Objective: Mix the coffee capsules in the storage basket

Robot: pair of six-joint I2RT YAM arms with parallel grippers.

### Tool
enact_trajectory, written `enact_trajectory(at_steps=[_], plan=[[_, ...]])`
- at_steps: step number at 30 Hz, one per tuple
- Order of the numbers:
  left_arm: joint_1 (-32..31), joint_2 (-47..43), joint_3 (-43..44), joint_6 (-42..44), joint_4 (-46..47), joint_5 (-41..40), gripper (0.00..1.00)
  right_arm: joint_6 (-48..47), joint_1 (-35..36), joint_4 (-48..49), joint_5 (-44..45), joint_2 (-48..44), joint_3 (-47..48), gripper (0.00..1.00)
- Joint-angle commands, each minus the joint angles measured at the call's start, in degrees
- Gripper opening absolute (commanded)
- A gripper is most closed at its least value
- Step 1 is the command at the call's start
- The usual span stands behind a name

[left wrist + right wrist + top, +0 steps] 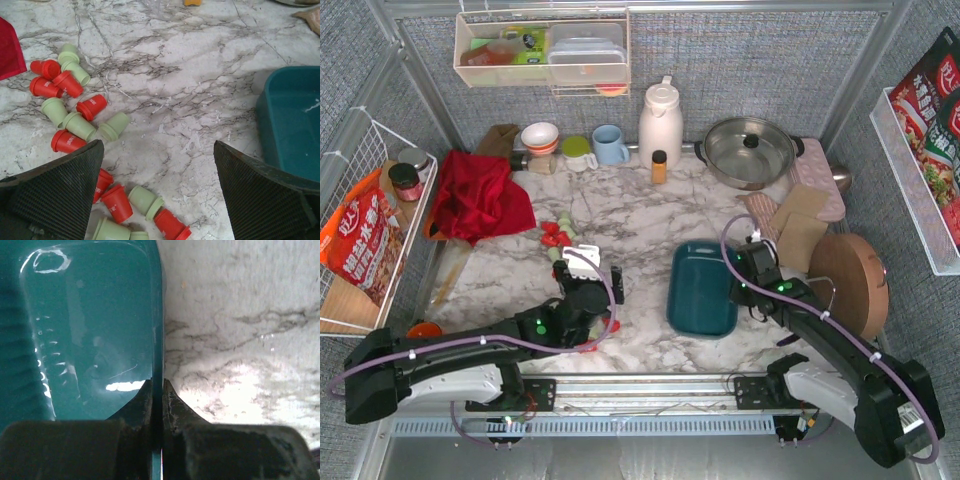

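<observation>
Worryingly, the right gripper (157, 390) pinches only the thin wall of the teal storage basket (90, 340) and may tip it; the left gripper (157, 146), jaws spread wide, may scatter coffee capsules (80, 126).

My top camera looks down from above and behind the arms (450, 355), taking in the whole table (640, 215) from far off. The left wrist camera sits nearer, looking down on the capsules (75, 125) at left and the basket (292, 120) at the right edge. The right wrist camera is pressed right up to that basket's wall, which all three views share.
</observation>
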Motion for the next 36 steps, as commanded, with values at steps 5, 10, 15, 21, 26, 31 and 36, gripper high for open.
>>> enact_trajectory(at_steps=[5, 10, 15, 21, 26, 31, 36], plan=[[0.18, -1.81, -3.27, 1.71, 8.67, -0.38, 0.99, -3.80, -0.17, 9.36, 5.67, 7.30, 8.78, 0.00], [0.19, -1.41, -1.29, -0.21, 3.12, 0.37, 0.99, -10.99, -1.87, 7.62, 2.11, 20.74, 25.35, 0.00], [0.16, -3.07, -0.65, -4.39, -4.46, -0.93, 0.99, -13.66, -6.57, 2.07, -6.04, 34.79, 41.11, 0.00], [0.19, -7.97, -4.55, -5.18, -2.73, -1.64, 0.99, -16.47, -9.72, -1.94, -11.82, 44.77, 48.51, 0.00], [0.19, -10.37, -6.08, -3.75, -0.60, -2.92, 0.99, -16.85, -12.52, -1.23, -14.45, 48.20, 48.38, 0.00], [0.27, -10.52, -5.96, -3.32, -0.66, -3.20, 0.99, -16.38, -13.53, 1.25, -13.87, 49.00, 46.73, 0.00], [0.57, -9.09, -6.73, -4.50, 0.65, -2.86, 0.99, -17.18, -13.92, 2.86, -13.33, 50.61, 46.21, 0.12]])
